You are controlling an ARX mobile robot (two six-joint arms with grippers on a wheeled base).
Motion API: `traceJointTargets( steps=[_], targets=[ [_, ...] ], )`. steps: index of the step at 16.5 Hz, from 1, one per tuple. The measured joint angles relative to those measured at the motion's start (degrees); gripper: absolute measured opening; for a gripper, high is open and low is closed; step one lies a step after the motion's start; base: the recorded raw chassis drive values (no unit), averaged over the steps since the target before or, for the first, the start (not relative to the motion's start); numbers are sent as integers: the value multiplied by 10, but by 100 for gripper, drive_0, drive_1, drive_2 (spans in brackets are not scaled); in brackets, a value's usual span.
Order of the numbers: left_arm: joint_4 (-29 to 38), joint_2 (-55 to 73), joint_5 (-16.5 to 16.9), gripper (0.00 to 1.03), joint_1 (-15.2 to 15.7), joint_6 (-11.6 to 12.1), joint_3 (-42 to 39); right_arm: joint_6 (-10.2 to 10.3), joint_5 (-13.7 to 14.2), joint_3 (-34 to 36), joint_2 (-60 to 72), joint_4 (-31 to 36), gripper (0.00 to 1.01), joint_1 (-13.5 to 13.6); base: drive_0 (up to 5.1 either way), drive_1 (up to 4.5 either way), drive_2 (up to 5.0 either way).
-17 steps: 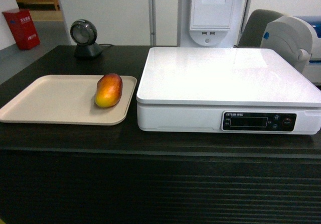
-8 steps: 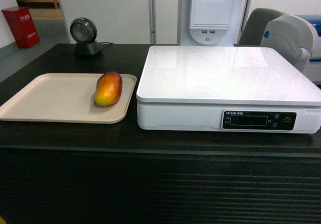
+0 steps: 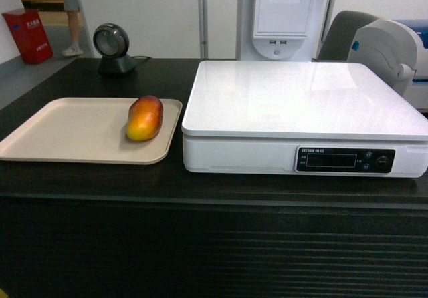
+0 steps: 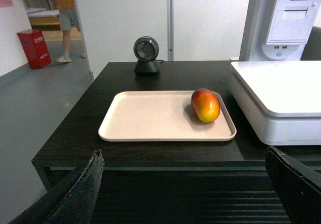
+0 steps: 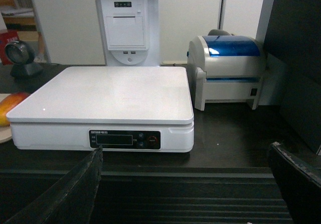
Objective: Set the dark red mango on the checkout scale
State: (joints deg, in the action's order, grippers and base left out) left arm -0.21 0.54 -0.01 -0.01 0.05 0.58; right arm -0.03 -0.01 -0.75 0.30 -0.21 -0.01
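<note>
The dark red mango [image 3: 145,118] lies on its side at the right end of a beige tray [image 3: 60,134], on the black checkout counter [image 3: 200,186]. Right of the tray stands the white scale [image 3: 301,101], its glossy top bare. In the left wrist view the mango [image 4: 205,105] is well ahead of my left gripper [image 4: 183,153], which is open and holds nothing, in front of the counter's ribbed face. My right gripper [image 5: 185,148] is open too, facing the scale [image 5: 105,91] from in front of the counter. Neither gripper shows in the head view.
A round black scanner [image 3: 114,49] stands at the counter's back left. A grey and blue label printer [image 5: 225,71] sits right of the scale. A white receipt terminal [image 3: 284,14] rises behind it. A person [image 4: 65,18] walks in the far left background.
The head view shifted very slightly at first, then held still. A person's legs have come into view at the back left. Mango, tray and scale have not moved.
</note>
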Motion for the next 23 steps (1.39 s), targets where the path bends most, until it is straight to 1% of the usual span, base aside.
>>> traceJointTargets(
  steps=[4, 5, 6, 7, 8, 10, 11, 12, 13, 14, 15, 16, 17, 18, 21, 23],
  targets=[
    [0, 0, 0, 98, 0, 0, 0, 0, 0, 0, 0, 0, 98, 0, 0, 0, 0],
    [-36, 24, -82, 98, -34, -16, 13, 0, 0, 0, 0, 0, 98, 0, 0, 0, 0],
    [-4, 93, -159, 98, -67, -27, 26, 0, 0, 0, 0, 0, 98, 0, 0, 0, 0],
    [48, 155, -182, 98, -46, -29, 38, 0, 0, 0, 0, 0, 98, 0, 0, 0, 0],
    [97, 200, -172, 98, -16, -31, 47, 0, 0, 0, 0, 0, 98, 0, 0, 0, 0],
    [230, 344, -101, 98, 22, -30, 80, 0, 0, 0, 0, 0, 98, 0, 0, 0, 0],
    [286, 413, -64, 98, 46, -28, 99, 0, 0, 0, 0, 0, 98, 0, 0, 0, 0],
    [348, 500, -30, 98, 68, -26, 131, 0, 0, 0, 0, 0, 98, 0, 0, 0, 0],
    [396, 580, 3, 98, 75, -24, 171, 0, 0, 0, 0, 0, 98, 0, 0, 0, 0],
    [424, 653, 33, 98, 75, -22, 216, 0, 0, 0, 0, 0, 98, 0, 0, 0, 0],
    [431, 717, 60, 98, 76, -22, 263, 0, 0, 0, 0, 0, 98, 0, 0, 0, 0],
    [426, 777, 78, 98, 71, -19, 313, 0, 0, 0, 0, 0, 98, 0, 0, 0, 0],
    [410, 832, 95, 98, 64, -19, 368, 0, 0, 0, 0, 0, 98, 0, 0, 0, 0],
    [393, 876, 104, 98, 54, -16, 415, 0, 0, 0, 0, 0, 98, 0, 0, 0, 0],
    [316, 985, 112, 98, 4, 4, 551, 0, 0, 0, 0, 0, 98, 0, 0, 0, 0],
    [254, 1060, 108, 98, -23, 8, 650, 0, 0, 0, 0, 0, 98, 0, 0, 0, 0]
  ],
)
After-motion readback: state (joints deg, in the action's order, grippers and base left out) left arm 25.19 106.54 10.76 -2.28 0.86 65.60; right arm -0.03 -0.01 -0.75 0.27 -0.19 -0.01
